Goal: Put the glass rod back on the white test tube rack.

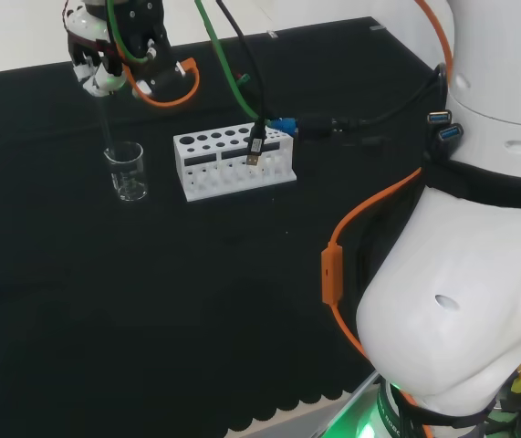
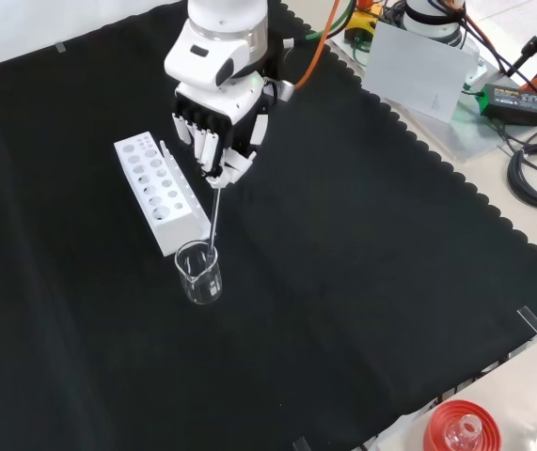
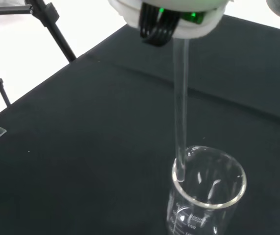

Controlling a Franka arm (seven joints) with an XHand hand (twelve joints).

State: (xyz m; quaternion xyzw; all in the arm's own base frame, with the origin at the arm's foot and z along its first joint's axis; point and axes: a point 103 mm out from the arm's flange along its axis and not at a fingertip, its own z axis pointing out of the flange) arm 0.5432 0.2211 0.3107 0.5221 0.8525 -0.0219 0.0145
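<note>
Rod [image 2: 214,221] is clear glass, hard to trace: in the head view it is a faint line from the hand [image 1: 105,64] down into the beaker [image 1: 127,171], and its top end is hidden inside the fingers. Wrist view shows the rod [image 3: 180,112] best, near upright, lower end at or just inside the beaker [image 3: 206,193] rim against the wall; cannot tell how deep the tip sits. Beaker base is cut off in the wrist view, contents cannot be made out. Rack [image 1: 233,160] is partly crossed by hanging cables in the head view.

Fingers [image 2: 221,160] are curled together and pinch the rod's upper end; hand [image 2: 216,122] hangs above the beaker [image 2: 199,272], clear of its rim. Nothing else touches the hand.

Beaker stands upright on the cloth just beside one end of the rack [image 2: 155,193]: left of the rack in the head view, nearer than it in the front view. Rack is white, two rows of round holes on top; no tubes can be made out in it. Rod is not on the rack.

Black cloth [image 2: 362,263] covers the bench, scalloped edge on the side away from the rack in the front view. Past that edge, well apart from the rack: a red ribbed stand [image 2: 461,427], a grey sheet [image 2: 418,70], coiled black cables [image 2: 536,174].
</note>
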